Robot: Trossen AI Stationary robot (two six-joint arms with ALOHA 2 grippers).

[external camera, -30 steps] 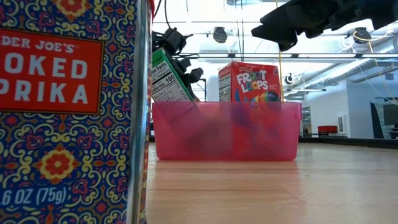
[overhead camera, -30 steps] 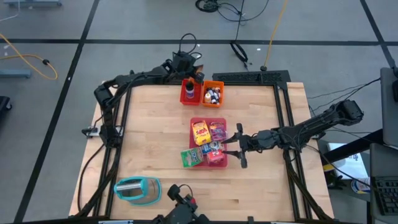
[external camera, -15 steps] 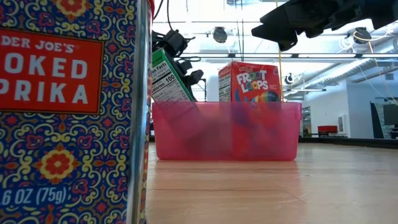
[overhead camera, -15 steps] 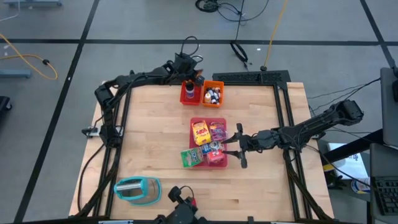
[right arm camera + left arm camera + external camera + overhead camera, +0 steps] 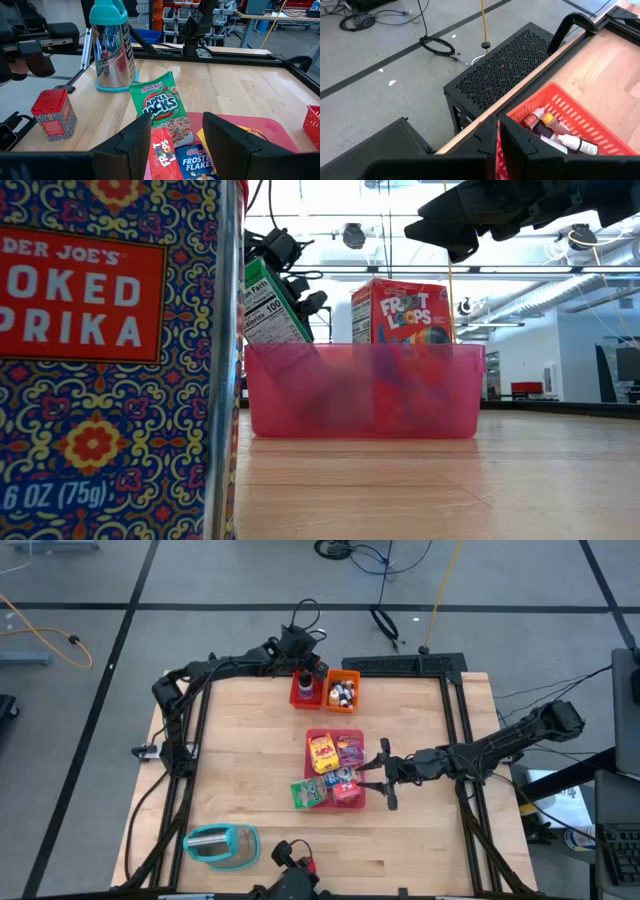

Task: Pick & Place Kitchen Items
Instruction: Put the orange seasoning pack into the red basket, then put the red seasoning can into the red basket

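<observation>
- Right gripper (image 5: 372, 776): arm reaches in low from the table's right side, wrist level, fingers pointing at the pink tray (image 5: 357, 735). Jaws stand apart with nothing between them; it hovers just beside the tray's right edge.
- From the right wrist view, right below the fingers: red Froot Loops box (image 5: 164, 154), blue Frosted Flakes box (image 5: 199, 160), and a green Apple Jacks box (image 5: 161, 107) leaning over the tray's left rim onto the wood.
- From above, the tray also holds a yellow box (image 5: 322, 752) and a purple packet (image 5: 349, 749), set side by side in its far half.
- Left gripper (image 5: 310, 661): arm stretches along the far edge of the table, gripper above the red bin (image 5: 303, 692). Left wrist view shows its two fingers (image 5: 487, 140) almost together, only a thin slit between them, nothing seen held.
- The orange bin (image 5: 580, 120), touching the red bin on its right, contains small bottles (image 5: 555, 132) lying in a heap.
- Surface: pale wooden table (image 5: 240, 760) in a black frame. Steel grater with teal handle (image 5: 220, 845) lies near the front left corner. A red spice tin (image 5: 53, 114) stands close to the low camera and fills the left of that view.
- Room: grey floor with dark tape lines, loose cables (image 5: 385, 622), a yellow cord (image 5: 440, 590). Behind the table, a black perforated case (image 5: 505, 75).
</observation>
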